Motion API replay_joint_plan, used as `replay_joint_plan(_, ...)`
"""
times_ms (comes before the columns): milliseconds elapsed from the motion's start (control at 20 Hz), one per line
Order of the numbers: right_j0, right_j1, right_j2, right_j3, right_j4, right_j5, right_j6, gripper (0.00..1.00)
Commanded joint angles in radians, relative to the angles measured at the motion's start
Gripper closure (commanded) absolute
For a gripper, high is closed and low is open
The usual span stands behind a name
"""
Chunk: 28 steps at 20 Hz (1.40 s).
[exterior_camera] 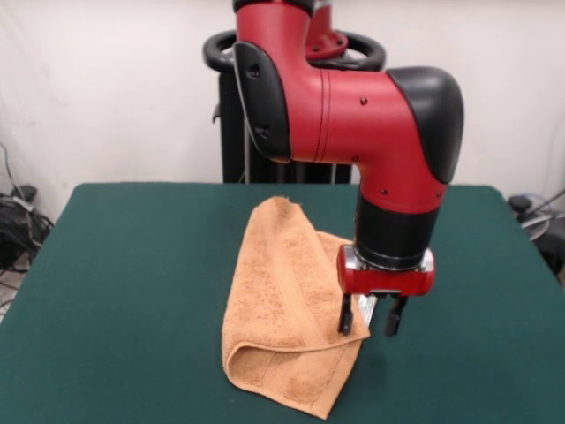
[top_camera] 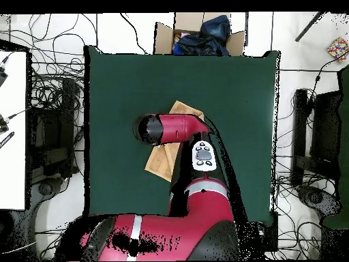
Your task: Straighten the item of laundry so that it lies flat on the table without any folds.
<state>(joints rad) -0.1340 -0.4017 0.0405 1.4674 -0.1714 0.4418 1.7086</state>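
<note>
The orange-tan towel lies folded over on itself on the dark green table, with a rolled fold along its near-left edge. My gripper hangs just at the towel's right edge, low over the table. Its two black fingers stand apart, open, and the left finger is right against the towel's edge. In the overhead view the arm covers the gripper and most of the towel, which shows only as corners on either side of the arm on the table.
The robot's pedestal stands behind the table's far edge. In the overhead view a cardboard box with dark cloth sits past the table's top edge, and cables lie on the floor round the table.
</note>
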Motion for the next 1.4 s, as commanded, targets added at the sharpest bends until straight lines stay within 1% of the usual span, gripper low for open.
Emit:
replay_joint_plan(50, -0.021, 0.036, -0.002, 0.073, -0.006, -0.063, 0.156, 0.0)
replay_joint_plan(350, -0.028, 0.068, -0.003, 0.085, -0.01, -0.113, 0.16, 0.0)
replay_joint_plan(850, -0.035, 0.089, -0.001, 0.045, 0.0, -0.099, 0.133, 0.0)
replay_joint_plan(1300, -0.031, 0.083, -0.008, 0.033, 0.003, -0.084, 0.134, 0.0)
replay_joint_plan(1400, -0.031, 0.075, -0.008, 0.045, 0.002, -0.092, 0.137, 0.0)
